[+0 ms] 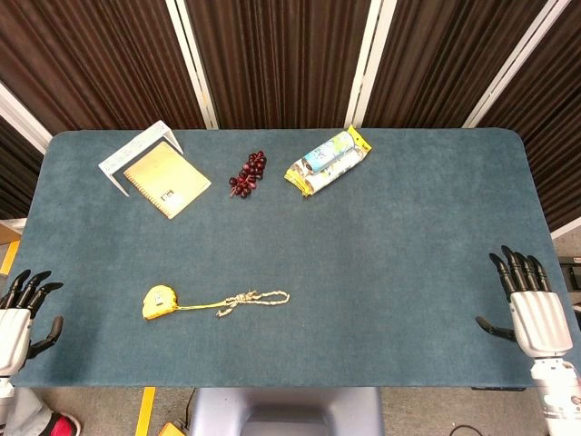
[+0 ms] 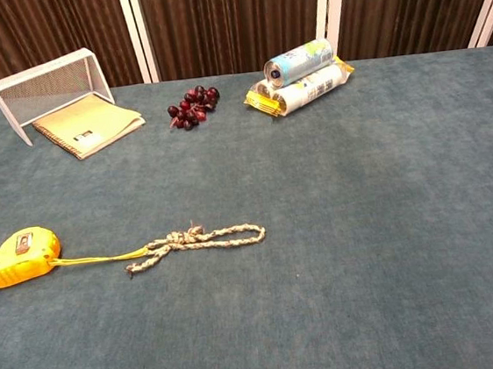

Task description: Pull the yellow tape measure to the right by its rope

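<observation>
A yellow tape measure [image 1: 160, 302] [image 2: 20, 257] lies on the blue table near its front left. A short yellow strap leads from it to a knotted beige rope [image 1: 254, 300] [image 2: 201, 240] that ends in a loop pointing right. My left hand [image 1: 20, 313] hovers at the table's left edge, fingers apart, holding nothing, well left of the tape measure. At the right edge my right hand [image 1: 531, 304] is open too, far from the rope's loop. Neither hand appears in the chest view.
At the back left a white wire rack [image 1: 136, 154] [image 2: 47, 86] stands over a tan spiral notebook [image 1: 166, 178] [image 2: 90, 123]. A bunch of dark red grapes [image 1: 249, 173] [image 2: 192, 106] and stacked cans lie along the back.
</observation>
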`<state>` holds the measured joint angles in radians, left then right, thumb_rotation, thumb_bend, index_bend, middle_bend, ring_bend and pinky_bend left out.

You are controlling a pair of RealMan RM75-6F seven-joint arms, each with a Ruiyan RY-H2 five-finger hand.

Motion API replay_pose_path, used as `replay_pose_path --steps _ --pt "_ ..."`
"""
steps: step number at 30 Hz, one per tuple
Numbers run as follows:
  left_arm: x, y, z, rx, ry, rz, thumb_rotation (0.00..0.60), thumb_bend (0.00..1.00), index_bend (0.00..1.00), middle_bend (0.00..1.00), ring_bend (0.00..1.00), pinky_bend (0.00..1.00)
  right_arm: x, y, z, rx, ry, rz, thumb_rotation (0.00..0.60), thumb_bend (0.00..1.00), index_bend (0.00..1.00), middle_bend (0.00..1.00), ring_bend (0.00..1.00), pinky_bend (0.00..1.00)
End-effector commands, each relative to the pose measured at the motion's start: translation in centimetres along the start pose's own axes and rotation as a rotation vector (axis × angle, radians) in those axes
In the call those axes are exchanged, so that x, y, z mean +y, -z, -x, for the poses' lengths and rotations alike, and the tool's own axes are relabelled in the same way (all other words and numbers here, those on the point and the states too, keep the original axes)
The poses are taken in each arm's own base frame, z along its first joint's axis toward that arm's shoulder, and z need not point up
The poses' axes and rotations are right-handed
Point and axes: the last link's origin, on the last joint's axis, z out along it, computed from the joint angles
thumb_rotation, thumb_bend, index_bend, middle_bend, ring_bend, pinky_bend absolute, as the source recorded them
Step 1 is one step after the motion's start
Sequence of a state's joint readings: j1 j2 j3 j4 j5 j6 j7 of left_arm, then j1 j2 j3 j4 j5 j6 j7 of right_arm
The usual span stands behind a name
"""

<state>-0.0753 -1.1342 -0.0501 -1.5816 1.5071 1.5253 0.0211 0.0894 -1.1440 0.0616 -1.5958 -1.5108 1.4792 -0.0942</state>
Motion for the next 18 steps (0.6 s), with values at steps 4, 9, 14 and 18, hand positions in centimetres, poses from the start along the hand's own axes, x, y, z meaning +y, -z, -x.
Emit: replay_pose_path --steps 4,9,14,18 --pt "0.2 0.0 0.1 -0.003 -0.019 -0.014 0.600 0.44 0.24 0.14 0.05 0.31 0.1 0.1 0.0 -0.004 0.008 0.008 0.600 0.01 0.00 0.00 0.00 0.13" --pt "0.3 0.2 0.0 0.003 -0.028 -0.016 0.600 0.44 0.24 0.14 0.05 0.31 -0.2 0.0 0.1 -0.007 0.003 -0.031 0.600 0.00 0.00 0.00 0.00 0.13" --pt "0.2 -0.1 0.3 -0.002 -0.036 -0.017 0.600 0.44 0.23 0.14 0.05 0.31 -1.0 -0.7 0.2 0.065 0.007 -0.111 0.600 0.01 0.03 0.39 0.39 0.48" --pt "0.0 -0.2 0.4 -0.007 -0.033 -0.028 0.600 0.44 0.23 0.14 0.05 0.31 -2.6 -1.4 0.6 0.065 -0.036 -0.213 0.600 0.01 0.20 0.73 0.75 0.87"
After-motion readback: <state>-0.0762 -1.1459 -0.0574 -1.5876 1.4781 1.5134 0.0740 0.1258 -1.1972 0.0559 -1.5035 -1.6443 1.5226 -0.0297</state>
